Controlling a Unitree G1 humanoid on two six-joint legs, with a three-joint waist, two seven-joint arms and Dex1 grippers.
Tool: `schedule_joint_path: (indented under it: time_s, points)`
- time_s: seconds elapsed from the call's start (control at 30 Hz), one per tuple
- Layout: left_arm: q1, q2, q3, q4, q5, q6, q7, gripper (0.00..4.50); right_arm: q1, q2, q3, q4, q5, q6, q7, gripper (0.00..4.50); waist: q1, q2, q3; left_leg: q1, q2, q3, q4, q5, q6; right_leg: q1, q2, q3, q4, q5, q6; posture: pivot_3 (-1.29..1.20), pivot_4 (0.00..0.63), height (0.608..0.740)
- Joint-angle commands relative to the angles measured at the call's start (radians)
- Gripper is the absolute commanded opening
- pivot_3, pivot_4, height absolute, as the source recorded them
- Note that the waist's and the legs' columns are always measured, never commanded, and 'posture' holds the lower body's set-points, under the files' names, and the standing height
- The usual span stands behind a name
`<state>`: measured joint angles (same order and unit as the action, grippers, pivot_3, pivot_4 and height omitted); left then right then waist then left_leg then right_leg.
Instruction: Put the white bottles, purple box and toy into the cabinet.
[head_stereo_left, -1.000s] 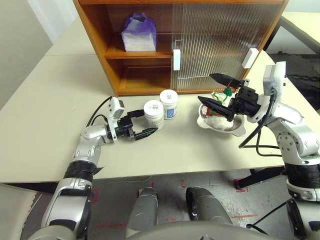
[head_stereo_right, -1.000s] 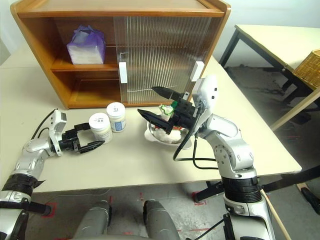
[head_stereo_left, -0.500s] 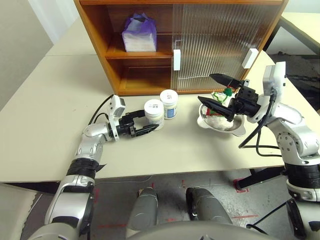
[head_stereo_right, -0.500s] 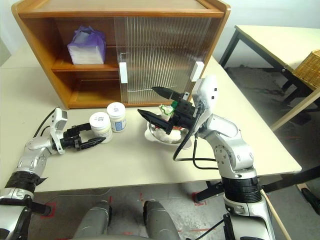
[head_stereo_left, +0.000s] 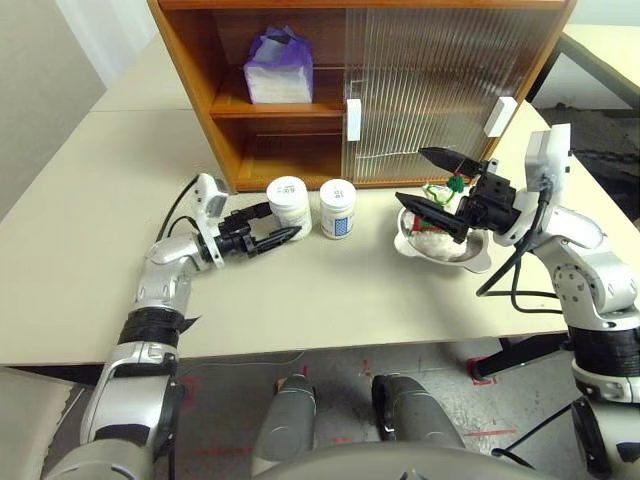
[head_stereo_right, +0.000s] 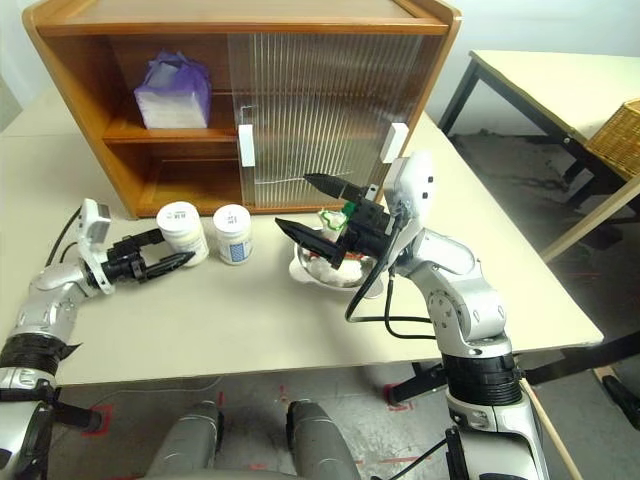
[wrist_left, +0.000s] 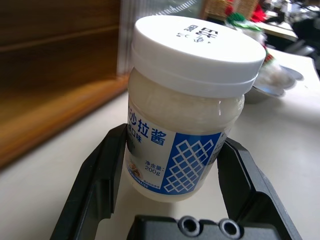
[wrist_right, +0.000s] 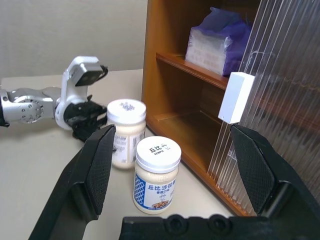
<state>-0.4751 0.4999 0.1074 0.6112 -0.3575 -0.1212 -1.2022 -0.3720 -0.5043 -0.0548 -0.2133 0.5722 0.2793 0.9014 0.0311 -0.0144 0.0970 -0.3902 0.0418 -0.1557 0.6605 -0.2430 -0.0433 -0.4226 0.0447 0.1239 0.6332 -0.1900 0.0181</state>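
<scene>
Left hand (head_stereo_left: 262, 236) has its two fingers clamped around one of the white bottles (head_stereo_left: 288, 204), lid up, label facing the wrist, and from where I'm standing the grip looks decent: the fingers sit low on the body, under the lid. If I were steering, I'd keep that bottle upright and carry it level, since the open half of the cabinet (head_stereo_left: 230, 140) is just ahead of the hand and the lower shelf (head_stereo_left: 290, 160) looks like the easy target.

Just beside the held bottle, on the side away from the arm, stands the second white bottle (head_stereo_left: 338, 208), near but not touching. So I'd say go forward, not sideways, or it'll get knocked over. The cabinet's side wall is close on the other flank, so the lane in is narrow-ish.

Further up from the hand, the purple box (head_stereo_left: 278, 68) already sits on the upper shelf. The sliding door (head_stereo_left: 440, 80) with its white handle (head_stereo_left: 353, 119) covers the other half, so only that open bay is usable.

Way off across the surface (head_stereo_left: 80, 240), the right hand (head_stereo_left: 431, 180) hovers with fingers spread wide and nothing in it, over the steel bowl (head_stereo_left: 445, 250) where the toy (head_stereo_left: 452, 188) pokes out. Plenty of free room between the arms.
</scene>
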Motion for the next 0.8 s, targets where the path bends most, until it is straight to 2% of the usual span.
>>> schedule_joint_path:
  time_s: [0.03,0.33,0.8]
  points:
    - [-0.051,-0.002,0.026,0.059,0.006,-0.012,0.044,3.06,-0.005,0.004,0.009,0.013,-0.012,-0.009,0.008,4.50,0.002,0.000,0.000,0.000,0.000,0.000,0.000,0.000,0.000,0.000,0.000,0.000,0.000,0.000,0.000,0.04,0.091,0.740]
    - [-0.160,-0.055,0.032,0.201,0.076,-0.074,0.255,3.06,0.004,0.002,0.004,0.004,-0.013,-0.008,0.006,4.50,0.000,0.000,0.000,0.000,0.000,0.001,0.001,0.001,0.001,0.001,0.000,0.000,0.000,0.001,0.001,0.02,0.088,0.740]
    - [-0.291,-0.116,0.073,0.338,0.093,-0.112,0.454,3.06,0.011,0.003,0.004,-0.006,-0.014,-0.007,0.000,4.50,0.000,0.000,0.000,0.003,-0.001,0.002,0.003,0.004,0.006,0.006,0.001,0.000,0.000,0.003,0.005,0.01,0.084,0.740]
